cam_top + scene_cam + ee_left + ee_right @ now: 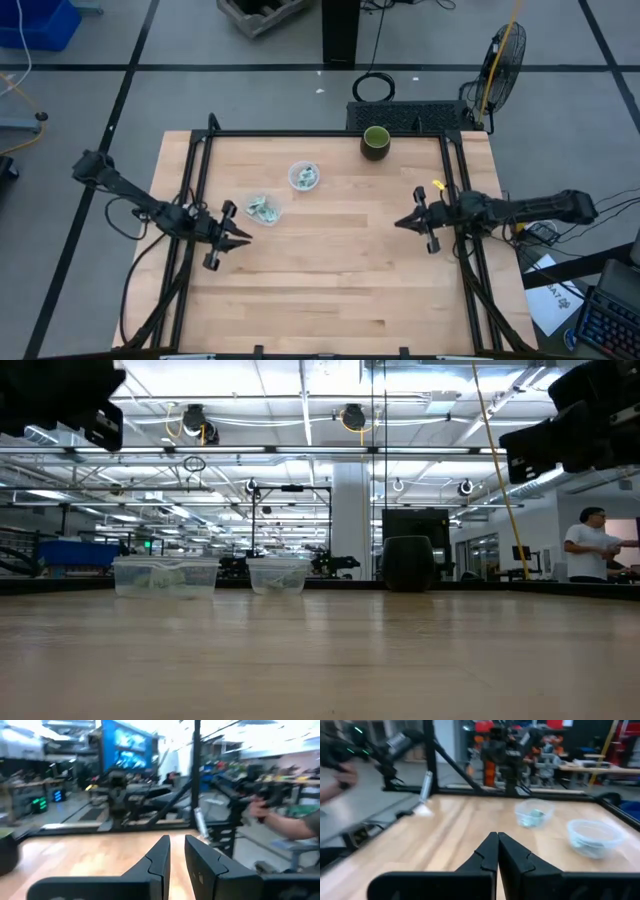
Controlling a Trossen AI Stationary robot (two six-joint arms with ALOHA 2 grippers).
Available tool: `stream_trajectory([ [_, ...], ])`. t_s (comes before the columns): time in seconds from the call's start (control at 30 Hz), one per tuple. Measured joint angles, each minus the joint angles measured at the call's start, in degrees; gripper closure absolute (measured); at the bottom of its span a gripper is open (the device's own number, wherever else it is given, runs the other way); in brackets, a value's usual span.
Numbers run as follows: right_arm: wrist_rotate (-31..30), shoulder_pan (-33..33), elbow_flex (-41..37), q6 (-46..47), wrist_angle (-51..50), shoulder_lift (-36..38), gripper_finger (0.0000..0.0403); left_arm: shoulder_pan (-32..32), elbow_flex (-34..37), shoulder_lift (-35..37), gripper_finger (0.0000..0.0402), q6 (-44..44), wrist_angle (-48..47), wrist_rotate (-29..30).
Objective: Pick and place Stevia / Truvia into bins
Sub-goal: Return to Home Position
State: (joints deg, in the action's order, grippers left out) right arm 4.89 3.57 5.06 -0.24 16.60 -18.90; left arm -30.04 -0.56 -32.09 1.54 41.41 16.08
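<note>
The white-and-green Stevia sachets (262,209) lie inside the two clear bins; I see none loose on the wood. The wider tub (264,210) (165,575) (534,812) and the round cup (303,177) (278,573) (595,837) stand left of the table's middle. My left gripper (246,238) (176,842) hovers just near-left of the tub, pointing right. Only a narrow gap shows between its fingers, and it holds nothing. My right gripper (399,222) (498,837) hovers by the right rail, pointing left, shut and empty.
A dark green cup (375,142) (408,563) stands at the far edge. Black frame rails (196,200) run along the table's left, right and far sides. Bare wood (330,280) fills the middle and near half. A person (590,545) stands beyond the table.
</note>
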Motion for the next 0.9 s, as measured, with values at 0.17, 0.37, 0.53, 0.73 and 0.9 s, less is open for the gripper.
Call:
stream_trajectory([
  [0.17,8.71,-5.23,0.0,2.24,-0.19,3.94,0.0403,0.25,0.0,6.61,0.0339,-0.31,-6.65,-0.43],
  [0.37,12.08,-11.17,-1.56,2.95,-0.78,5.12,0.0403,4.12,-0.02,13.29,0.0339,-1.79,-13.34,-2.09],
  [0.53,15.04,-17.0,-2.05,3.78,-1.76,5.14,0.0403,7.76,-0.02,18.96,0.0339,-1.83,-19.22,-10.02],
  [0.73,23.96,-24.46,-2.16,2.28,-2.91,5.14,0.0403,11.33,-0.07,25.79,0.0339,-1.8,-30.4,-9.65],
  [0.9,28.33,-27.87,-2.23,5.09,-6.01,5.14,0.0403,13.82,-0.04,29.61,0.0339,-3.82,-35.59,-7.53],
])
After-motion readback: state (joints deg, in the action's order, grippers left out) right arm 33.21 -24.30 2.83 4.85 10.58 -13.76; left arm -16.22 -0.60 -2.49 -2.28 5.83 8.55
